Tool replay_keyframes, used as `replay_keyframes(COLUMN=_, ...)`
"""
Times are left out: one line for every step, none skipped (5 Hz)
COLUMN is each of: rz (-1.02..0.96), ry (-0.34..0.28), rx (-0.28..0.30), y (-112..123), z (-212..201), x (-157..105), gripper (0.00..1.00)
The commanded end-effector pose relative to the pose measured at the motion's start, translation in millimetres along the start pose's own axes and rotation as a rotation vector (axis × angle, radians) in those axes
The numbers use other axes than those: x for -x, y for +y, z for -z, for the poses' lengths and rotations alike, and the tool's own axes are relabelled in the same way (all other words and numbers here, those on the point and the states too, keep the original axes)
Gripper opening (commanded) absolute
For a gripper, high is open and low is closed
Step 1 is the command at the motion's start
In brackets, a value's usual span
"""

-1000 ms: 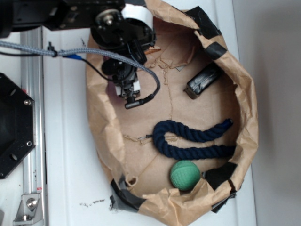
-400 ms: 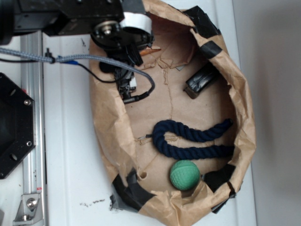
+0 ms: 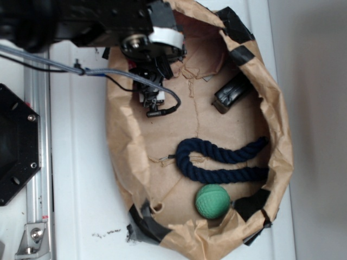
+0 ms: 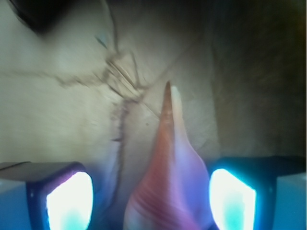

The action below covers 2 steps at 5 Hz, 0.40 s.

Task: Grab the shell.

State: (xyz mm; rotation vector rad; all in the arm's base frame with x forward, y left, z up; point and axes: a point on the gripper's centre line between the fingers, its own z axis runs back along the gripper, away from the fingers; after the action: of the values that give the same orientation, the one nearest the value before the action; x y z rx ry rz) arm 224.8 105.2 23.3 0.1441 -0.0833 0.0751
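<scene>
The shell [image 4: 168, 182] is tan-orange with ribbed whorls. It lies between my fingers in the wrist view, with its pointed tail aimed away over the brown paper. My gripper [image 4: 151, 201] is open around it. The right pad [image 4: 231, 199] is close against the shell and the left pad [image 4: 69, 201] stands off with a gap. In the exterior view my gripper [image 3: 161, 60] is low at the back left of the paper bag's floor. The shell is hidden under it there.
The brown paper bag [image 3: 122, 146] has crumpled walls patched with black tape. Inside lie a navy rope [image 3: 217, 162], a green ball [image 3: 212, 201] at the front and a black box [image 3: 234, 92] at the right. A metal rail [image 3: 38, 135] runs along the left.
My gripper has moved right and a little toward the front of the bag. The shell's tip, which showed beside the gripper earlier, is now covered by it.
</scene>
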Motion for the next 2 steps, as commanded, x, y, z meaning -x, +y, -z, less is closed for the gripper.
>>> replay_keyframes(rz=-0.047, ry=-0.025, rx=0.036, y=11.0, z=-14.2, x=1.1, gripper=0.00)
replay_keyframes(rz=-0.045, ry=-0.056, rx=0.049, y=6.2, z=-33.5, x=-8.4, gripper=0.00)
